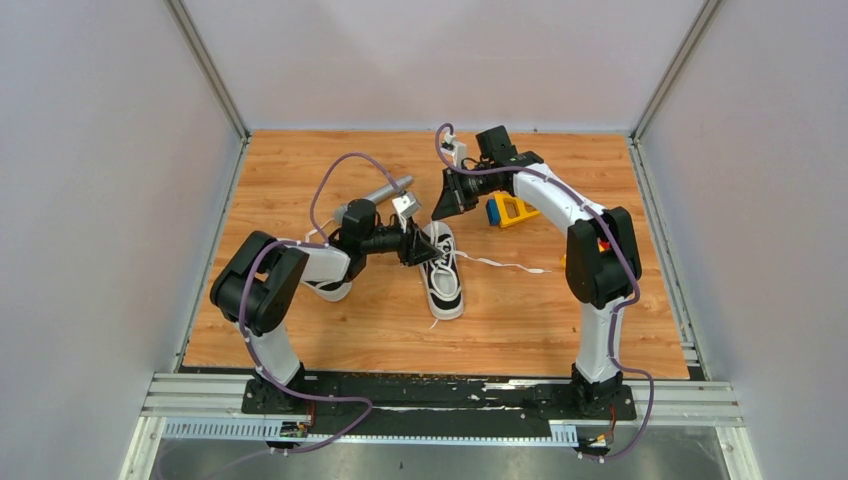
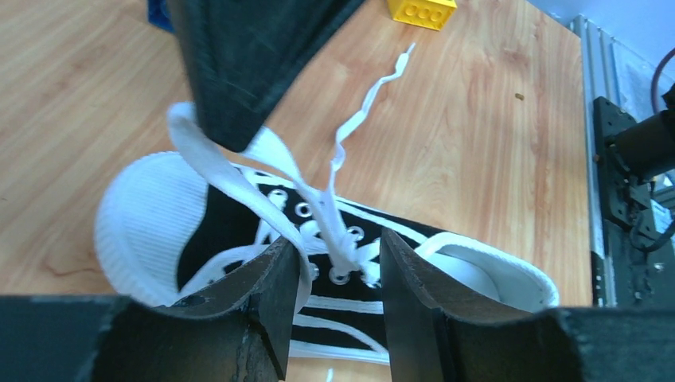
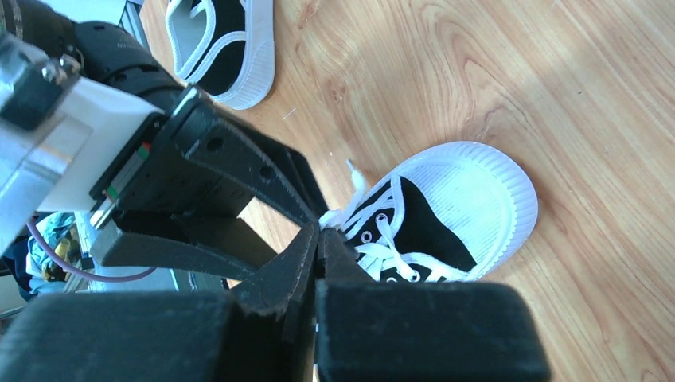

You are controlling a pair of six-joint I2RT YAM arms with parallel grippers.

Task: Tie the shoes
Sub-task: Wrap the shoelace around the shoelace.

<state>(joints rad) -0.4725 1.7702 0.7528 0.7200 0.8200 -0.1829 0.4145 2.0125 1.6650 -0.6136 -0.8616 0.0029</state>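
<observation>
Left arm extended rightward, left claw (image 2: 338, 245) part-spread astride lace (image 2: 213, 169); right claw (image 3: 322, 228) clamped on lace; shoe (image 1: 446, 275) lies near-far, toe far

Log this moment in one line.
left gripper: open, astride crossed laces on shoe | right gripper: shut on lace strand | bow: none yet

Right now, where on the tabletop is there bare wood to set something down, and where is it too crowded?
Bare wood: the near strip between the shoe and the right arm; the far-left corner of the table. Crowded: the middle, where the left gripper and right gripper meet on the shoe's laces, with a yellow block beside them.
</observation>
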